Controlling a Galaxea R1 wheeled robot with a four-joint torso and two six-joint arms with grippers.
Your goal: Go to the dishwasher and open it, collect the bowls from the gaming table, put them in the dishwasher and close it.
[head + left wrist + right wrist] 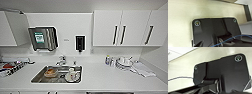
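Observation:
I face a white kitchen counter [100,77] with a steel sink [40,78] set into it. Under the counter's front edge runs a dark strip [110,93], the top edge of the dishwasher; the door below it is out of view. The bowls and the gaming table are out of view. Both wrist views look down past the robot's own dark plate onto pale floor [181,25] [184,70].
In the sink lie a brownish dish [50,72] and a white cup [72,74]. A stack of white plates [124,63], small bottles [108,60] and a cloth [143,70] sit at the right. Packets [11,67] lie at the left. White wall cabinets [125,27] hang above.

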